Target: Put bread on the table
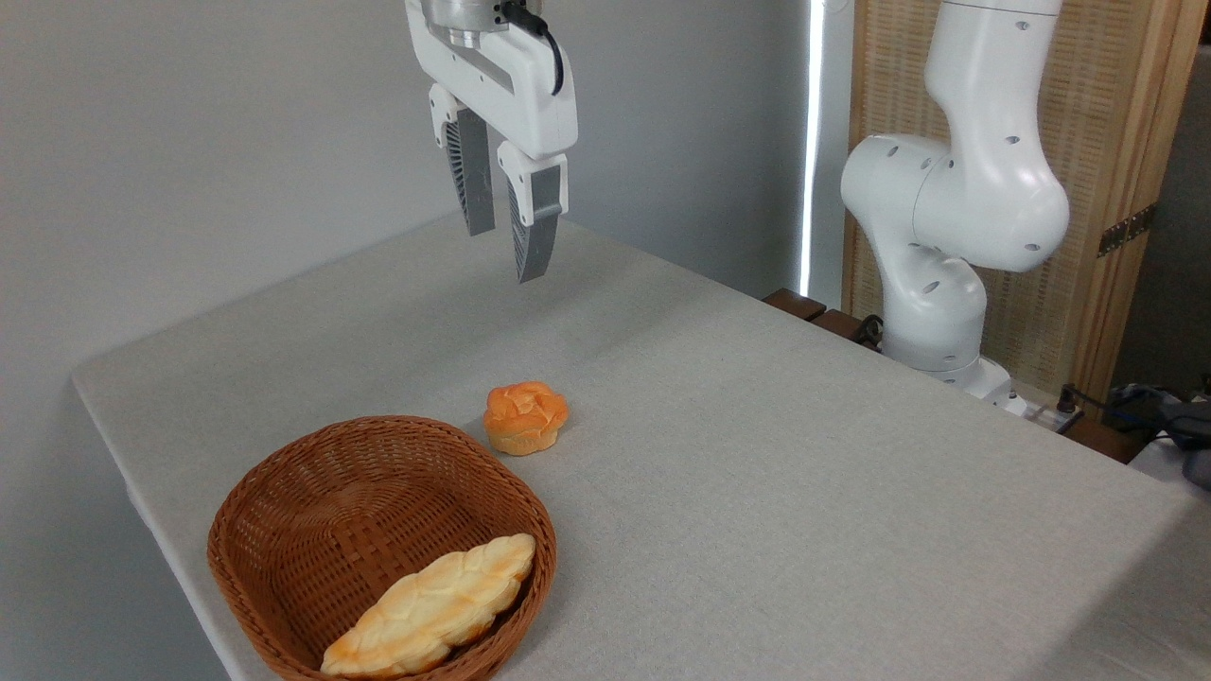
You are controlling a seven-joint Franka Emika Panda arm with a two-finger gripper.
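The bread [525, 417], a small round golden-orange bun with a knotted top, rests upright on the table [757, 454], just beyond the rim of the wicker basket. My gripper [506, 255] hangs high above the table, well above and slightly behind the bun, touching nothing. Its two grey fingers [533, 236] stand apart with empty space between them, so it is open.
A brown wicker basket [284, 511] sits at the table's near left corner with a long braided pale-golden loaf [430, 605] lying inside. The arm's white base [937, 312] stands off the right rear edge. A grey wall runs behind.
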